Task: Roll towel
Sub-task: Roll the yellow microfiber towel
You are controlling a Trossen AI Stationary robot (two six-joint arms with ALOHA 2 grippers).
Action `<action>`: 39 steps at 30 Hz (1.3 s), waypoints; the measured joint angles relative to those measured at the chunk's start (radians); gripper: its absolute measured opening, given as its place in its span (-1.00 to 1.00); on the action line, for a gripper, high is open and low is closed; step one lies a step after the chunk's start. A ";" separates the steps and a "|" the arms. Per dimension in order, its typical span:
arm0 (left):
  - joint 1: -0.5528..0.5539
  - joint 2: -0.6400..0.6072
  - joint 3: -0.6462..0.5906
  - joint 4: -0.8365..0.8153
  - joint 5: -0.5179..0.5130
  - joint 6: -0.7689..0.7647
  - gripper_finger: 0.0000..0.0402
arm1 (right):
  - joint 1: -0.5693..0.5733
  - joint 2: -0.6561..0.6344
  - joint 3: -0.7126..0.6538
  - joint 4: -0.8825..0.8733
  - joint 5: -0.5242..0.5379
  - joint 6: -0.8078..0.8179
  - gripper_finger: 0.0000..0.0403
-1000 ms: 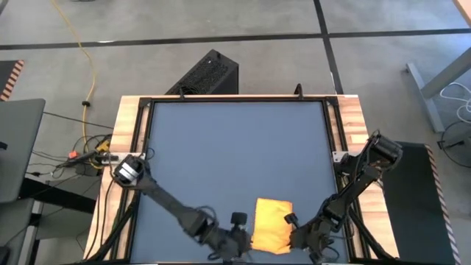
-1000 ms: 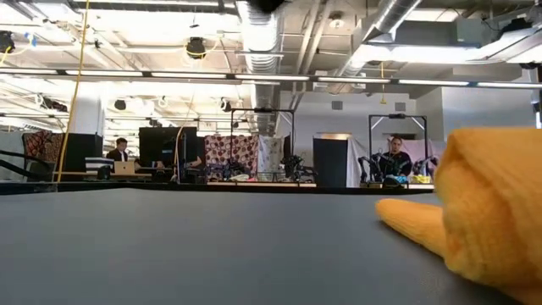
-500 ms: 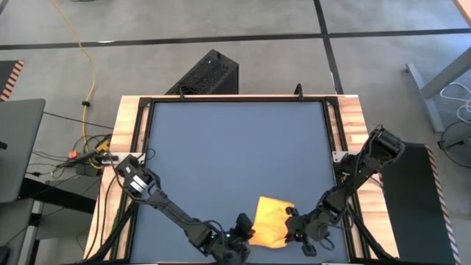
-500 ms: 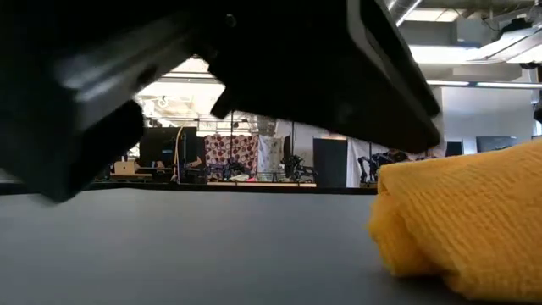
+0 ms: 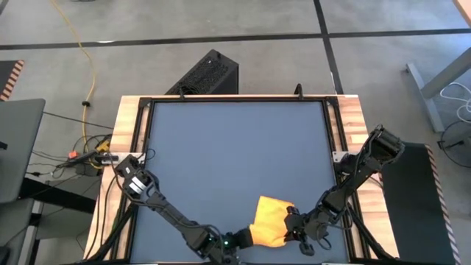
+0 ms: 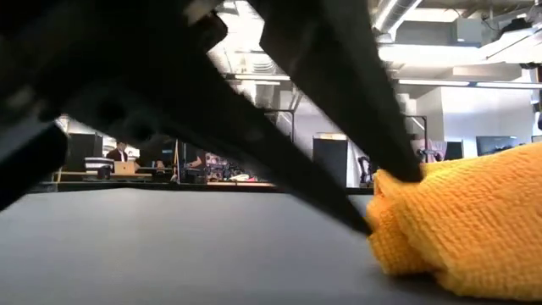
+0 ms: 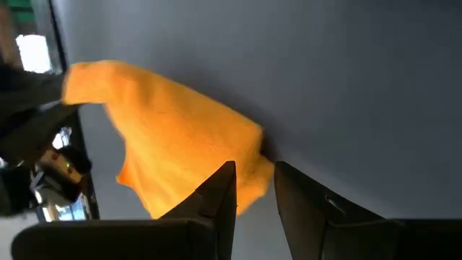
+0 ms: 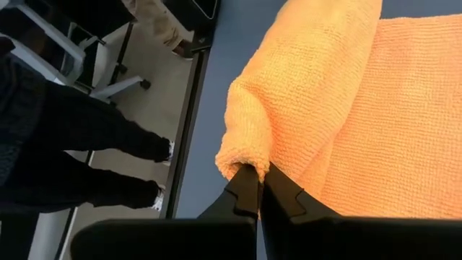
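Observation:
The yellow-orange towel [image 5: 271, 219] lies near the table's near edge, right of centre. Its near end is rolled over onto the flat part [image 8: 404, 108]. In the low view it is a thick orange mound [image 6: 466, 229] resting on the tabletop. My right gripper [image 5: 292, 231] is at the roll's right end and is shut on it. My left gripper [image 5: 241, 238] is open at the towel's left end. Its two fingertips stand on either side of a towel corner [image 7: 254, 173], and I cannot tell whether they touch it. My right gripper pinches the right end of the rolled-over fold [image 8: 244, 155] between its two shut fingers [image 8: 245, 189]. It holds several layers. The fingers come from the table's right side and lie along the roll. The roll rests on the flat part of the towel.
The dark blue-grey tabletop [image 5: 235, 147] stretches bare to the far and left of the towel. The table's near edge [image 8: 191, 130] runs close beside the roll. A person's dark-clad legs [image 8: 72, 137] and chair legs stand just beyond it.
My left gripper has come down from the near left to the towel's left end, and its arm now crosses the low view. The raised near part of the towel has dropped and rolled toward the far edge into a lower mound. My right gripper has gone with it.

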 joint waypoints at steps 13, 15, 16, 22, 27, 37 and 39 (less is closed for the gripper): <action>0.025 0.000 -0.016 -0.007 -0.041 0.162 -0.58 | 0.000 0.000 0.001 0.004 0.004 0.025 -0.90; 0.026 0.000 -0.016 0.001 -0.017 0.183 -0.58 | 0.000 0.000 0.001 0.004 0.004 0.025 -0.90; 0.026 0.001 -0.016 0.012 -0.001 0.194 -0.58 | 0.000 0.000 0.001 0.004 0.004 0.025 -0.90; 0.026 0.073 0.003 0.189 -0.015 0.269 -0.58 | 0.000 0.000 0.002 -0.001 0.004 0.035 -0.90; 0.026 0.092 0.033 0.223 -0.050 0.140 -0.62 | 0.020 0.000 0.002 0.000 0.005 0.073 -0.90; 0.034 0.093 0.035 0.216 0.053 0.039 -0.99 | 0.065 0.000 0.002 -0.072 0.004 0.194 -0.71; 0.037 0.093 0.035 0.226 0.080 0.005 -1.00 | 0.073 0.000 0.002 -0.082 -0.003 0.212 -0.65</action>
